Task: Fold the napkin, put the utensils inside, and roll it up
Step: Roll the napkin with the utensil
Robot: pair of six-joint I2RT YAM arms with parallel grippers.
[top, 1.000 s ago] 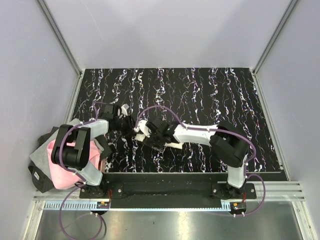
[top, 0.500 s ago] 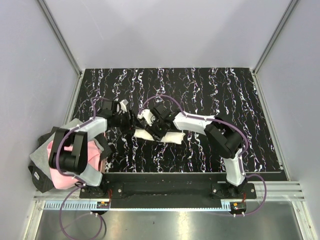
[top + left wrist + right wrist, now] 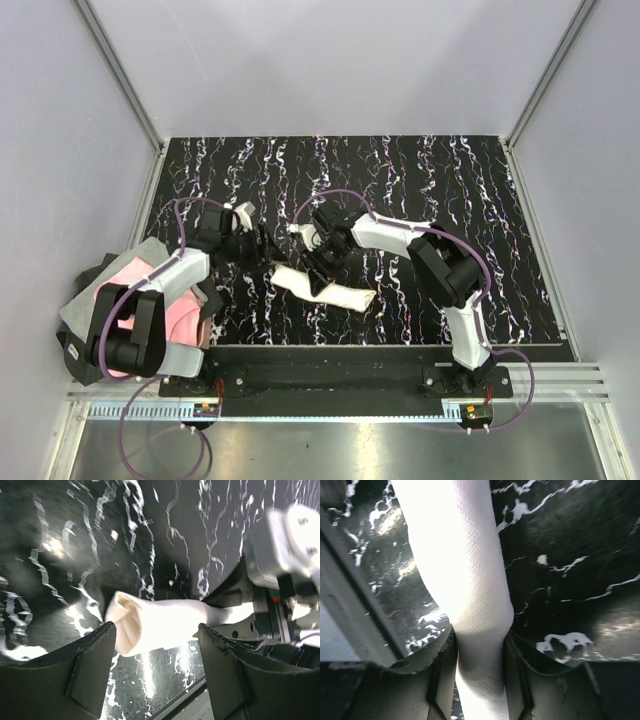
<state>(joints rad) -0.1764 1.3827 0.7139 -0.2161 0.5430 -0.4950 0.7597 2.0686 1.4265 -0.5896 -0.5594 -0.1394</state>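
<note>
The napkin (image 3: 345,293) lies as a cream roll on the black marbled table (image 3: 420,180), slanting down to the right. My right gripper (image 3: 320,265) reaches in from the right and is shut across the roll's middle; in the right wrist view the napkin (image 3: 465,580) is pinched between both fingers of that gripper (image 3: 480,667). My left gripper (image 3: 262,247) stands open just left of the roll's end. In the left wrist view the rolled end of the napkin (image 3: 150,622) sits just beyond the left gripper (image 3: 157,655), untouched. The utensils are hidden.
A pink and grey cloth (image 3: 130,300) lies heaped beside the table's left edge, by the left arm's base. The black rail (image 3: 320,378) with both arm bases runs along the near edge. Grey walls enclose the table.
The left gripper has opened, let go of the roll and risen a little. The right gripper has closed on the napkin roll, which now lies lower and more slanted.
</note>
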